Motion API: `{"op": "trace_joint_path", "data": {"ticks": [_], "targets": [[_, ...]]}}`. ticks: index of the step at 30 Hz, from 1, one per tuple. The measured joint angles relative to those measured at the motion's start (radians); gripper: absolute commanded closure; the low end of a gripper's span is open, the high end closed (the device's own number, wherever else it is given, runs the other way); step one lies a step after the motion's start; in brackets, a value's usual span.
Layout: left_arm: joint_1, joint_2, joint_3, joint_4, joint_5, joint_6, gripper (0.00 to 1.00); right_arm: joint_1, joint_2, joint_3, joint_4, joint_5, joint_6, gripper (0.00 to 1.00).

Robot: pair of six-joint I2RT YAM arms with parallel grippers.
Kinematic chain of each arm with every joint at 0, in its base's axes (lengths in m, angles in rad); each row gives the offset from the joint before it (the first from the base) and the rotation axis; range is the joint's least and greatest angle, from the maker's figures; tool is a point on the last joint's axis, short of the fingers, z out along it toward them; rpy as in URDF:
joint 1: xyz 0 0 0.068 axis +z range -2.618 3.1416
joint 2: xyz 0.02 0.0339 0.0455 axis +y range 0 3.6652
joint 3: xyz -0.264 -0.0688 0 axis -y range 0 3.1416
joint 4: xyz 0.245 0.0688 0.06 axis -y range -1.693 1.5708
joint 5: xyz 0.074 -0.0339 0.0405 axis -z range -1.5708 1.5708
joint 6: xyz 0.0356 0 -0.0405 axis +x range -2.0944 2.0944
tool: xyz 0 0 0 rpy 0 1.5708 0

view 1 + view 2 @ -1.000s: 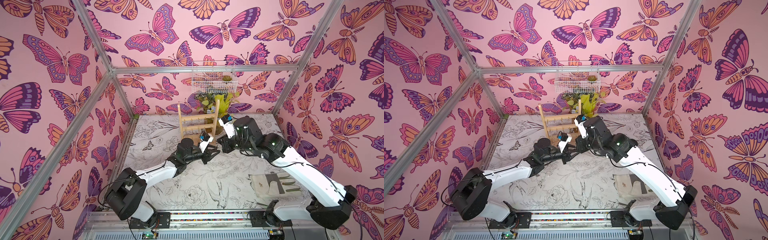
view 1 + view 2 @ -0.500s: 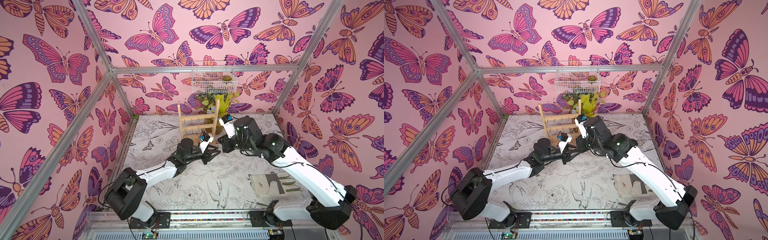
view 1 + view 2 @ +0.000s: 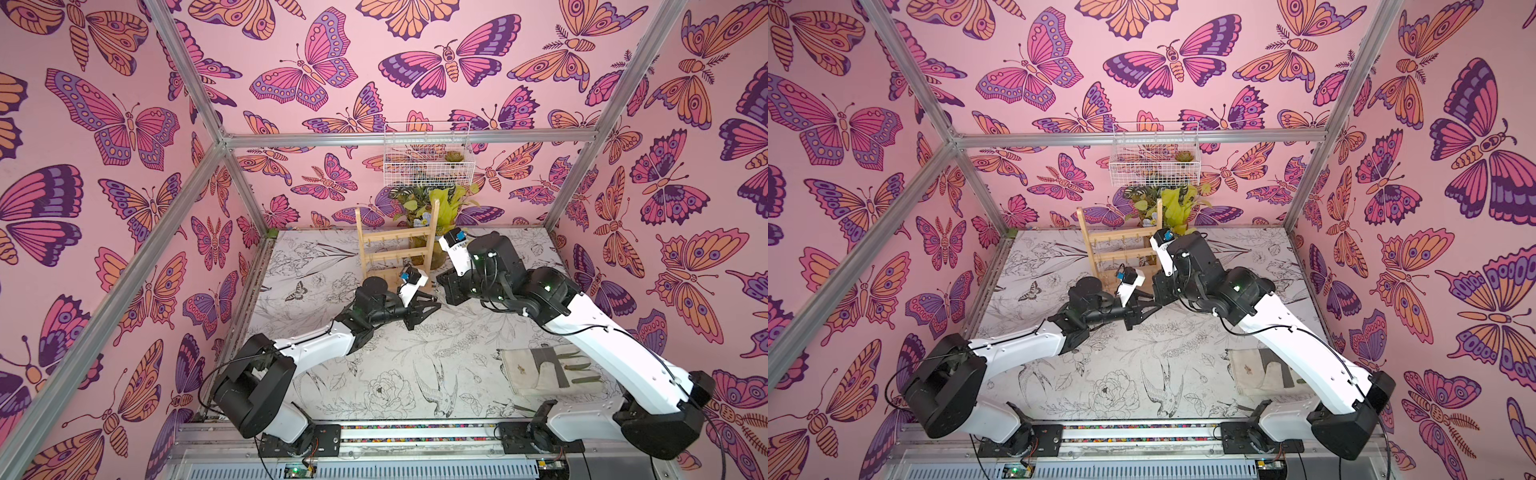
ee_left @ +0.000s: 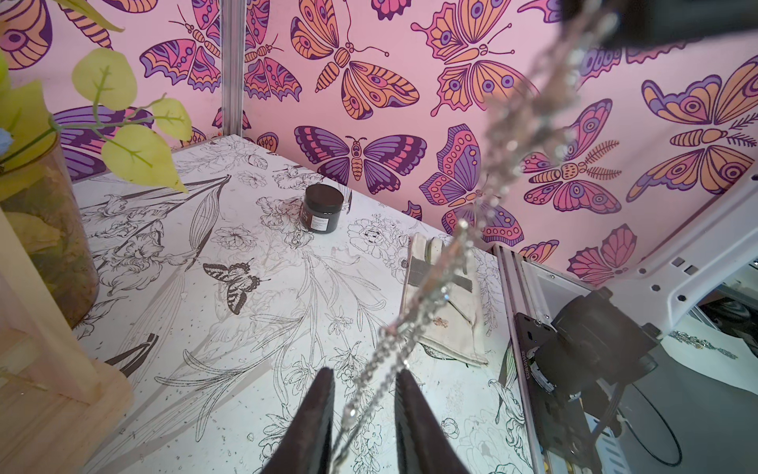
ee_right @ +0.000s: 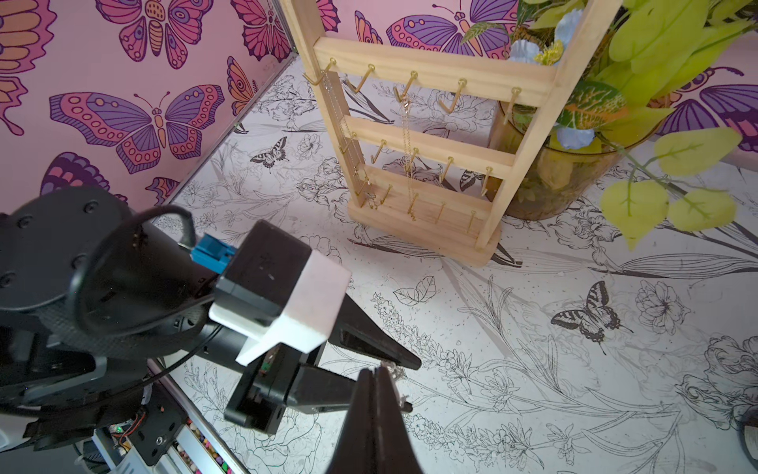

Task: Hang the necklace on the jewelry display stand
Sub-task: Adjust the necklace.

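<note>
So, the necklace is off the desk but not yet on a hook.
We see the right fingers (image 5: 375, 390) pressed tight on one end of the necklace (image 4: 463, 230), which runs as a glinting strand through the narrow gap of the left fingers (image 4: 322, 394), parted and not gripping it. Both are near the foot of the wooden stand (image 5: 430, 141), where fine chains already hang. We judge the lift and hooking remain. The desk (image 3: 457, 332), white with inked flowers, carries a glove (image 3: 536, 370), a dark jar (image 4: 322, 207) and a vase (image 5: 553, 184) of leaves. Pink butterfly walls (image 3: 124, 124) and a wire basket (image 3: 428, 166) close the room.
</note>
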Motion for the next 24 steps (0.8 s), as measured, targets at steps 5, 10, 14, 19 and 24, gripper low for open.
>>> {"op": "trace_joint_path", "data": {"ticks": [5,10,14,19,24], "targets": [[0.000,0.000,-0.003,-0.002,0.000,0.000,0.74,0.000,0.000,0.000,0.000,0.011,-0.003,1.00],[0.000,0.000,-0.003,-0.005,-0.001,0.000,0.81,0.000,0.000,0.000,0.000,0.013,-0.003,1.00],[0.000,0.000,-0.003,-0.005,-0.001,0.000,0.80,0.000,0.000,0.000,0.000,0.013,-0.003,1.00],[0.000,0.000,-0.003,-0.005,-0.002,0.000,0.80,0.000,0.000,0.000,0.003,0.013,-0.003,1.00],[0.000,0.000,-0.003,-0.005,-0.013,0.000,0.80,0.000,0.000,0.000,0.003,0.012,-0.003,1.00]]}}
